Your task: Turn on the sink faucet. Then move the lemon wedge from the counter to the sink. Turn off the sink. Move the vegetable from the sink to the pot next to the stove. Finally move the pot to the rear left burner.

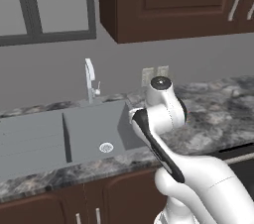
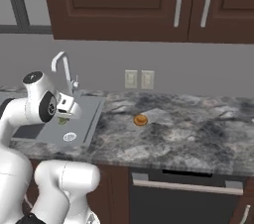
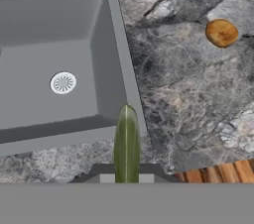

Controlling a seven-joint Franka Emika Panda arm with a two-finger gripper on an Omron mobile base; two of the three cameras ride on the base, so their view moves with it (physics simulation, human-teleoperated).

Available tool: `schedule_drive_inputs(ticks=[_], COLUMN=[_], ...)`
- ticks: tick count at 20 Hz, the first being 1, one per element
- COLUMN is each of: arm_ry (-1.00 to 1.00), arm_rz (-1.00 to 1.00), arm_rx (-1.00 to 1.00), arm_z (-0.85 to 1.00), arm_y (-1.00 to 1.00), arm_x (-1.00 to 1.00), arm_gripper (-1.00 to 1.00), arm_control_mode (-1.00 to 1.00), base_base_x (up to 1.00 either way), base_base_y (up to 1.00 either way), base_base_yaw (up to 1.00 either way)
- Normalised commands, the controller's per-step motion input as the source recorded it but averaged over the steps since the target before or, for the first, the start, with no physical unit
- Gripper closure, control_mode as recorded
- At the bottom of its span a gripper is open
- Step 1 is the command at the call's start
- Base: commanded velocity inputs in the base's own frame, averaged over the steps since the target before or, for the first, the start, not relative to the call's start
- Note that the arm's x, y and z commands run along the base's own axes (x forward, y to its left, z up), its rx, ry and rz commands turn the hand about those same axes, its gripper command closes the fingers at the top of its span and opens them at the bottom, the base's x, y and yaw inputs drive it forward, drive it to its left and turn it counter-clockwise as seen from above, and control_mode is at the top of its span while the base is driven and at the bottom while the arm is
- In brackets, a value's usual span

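Hand [image 3: 126,177] is nearly shut, pinching a long dark green thing, prob. the vegetable. The vegetable stands upright betw. the tips and looks like a narrow strip. The pinch is across its narrow width.

In the right base view the hand [image 2: 64,111] hangs over the sink [image 2: 92,114], w/ the vegetable [image 2: 63,121] just under it, clear of the basin floor. It's carried high enough to pass the rim, not dragged.

From the hand cam, the vegetable lines up about w/ the front right corner of the basin rim [image 3: 130,89], so it's at the edge, not over the middle. My read: the carry-to-pot step is in hand and release is not yet done. More travel toward the pot would let the vegetable drop inside and not clip the rim or land on the table [image 3: 178,84].

A wooden slatted floor shows past the table edge, to the right in the hand cam.

Further on, a small brown round thing [image 3: 221,32] sits on the table, well apart from the sink and out of the path.

Farthest, the sink faucet [image 1: 90,80] stands at the back rim, w/ its spout curving over the basin. I can't make out a stream, so I can't tell if it's on.
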Motion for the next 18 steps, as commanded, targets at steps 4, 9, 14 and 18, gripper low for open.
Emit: schedule_drive_inputs(ticks=[4,9,14,18], arm_ry=[0.00,0.00,0.00,0.00], arm_rz=[0.00,0.00,0.00,0.00], arm_rx=[0.00,0.00,0.00,0.00], arm_z=[0.00,0.00,0.00,0.00], arm_y=[0.00,0.00,0.00,0.00], arm_x=[0.00,0.00,0.00,0.00], arm_gripper=[1.00,1.00,1.00,1.00], arm_control_mode=[1.00,1.00,1.00,1.00], base_base_x=[-0.59,-0.40,-0.23,-0.12], base_base_y=[0.00,-0.02,-0.04,-0.03], base_base_yaw=[-0.18,-0.36,-0.49,-0.53])
